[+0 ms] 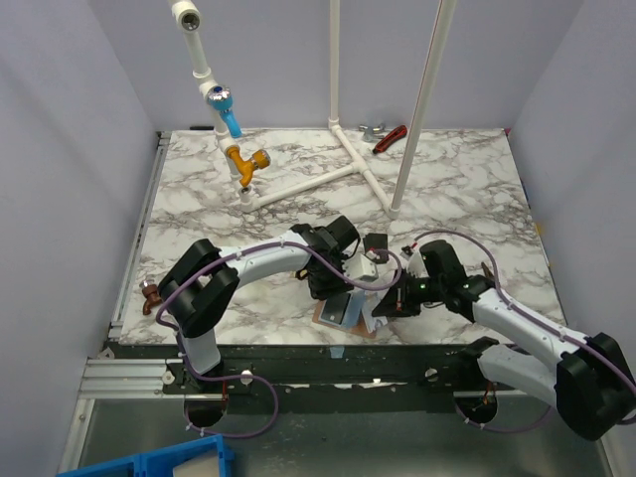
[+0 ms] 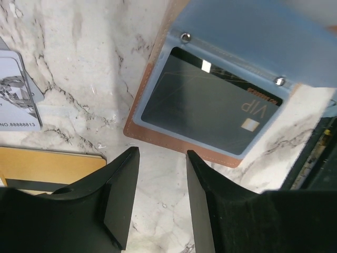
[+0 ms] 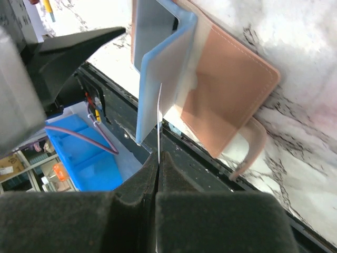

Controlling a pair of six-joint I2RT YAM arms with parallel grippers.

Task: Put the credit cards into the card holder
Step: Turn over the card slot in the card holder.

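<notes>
Marble table [image 1: 447, 199]: at its near edge the holder [image 1: 336, 312] lies open, with a black card [image 2: 210, 105] in a clear pocket. The right end effector [image 3: 159, 161] is clenched on a thin sleeve [image 3: 160, 84] raised from the holder. The left end effector [image 2: 161, 158] is released and empty, just beside the holder. A gold card [image 2: 47, 164] and a grey card [image 2: 18, 89] lie loose nearby.

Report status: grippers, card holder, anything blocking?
Left gripper open, empty. Right gripper shut on card holder sleeve, holding it up. Black card sleeved; gold card, grey card loose. Nothing blocking.
</notes>
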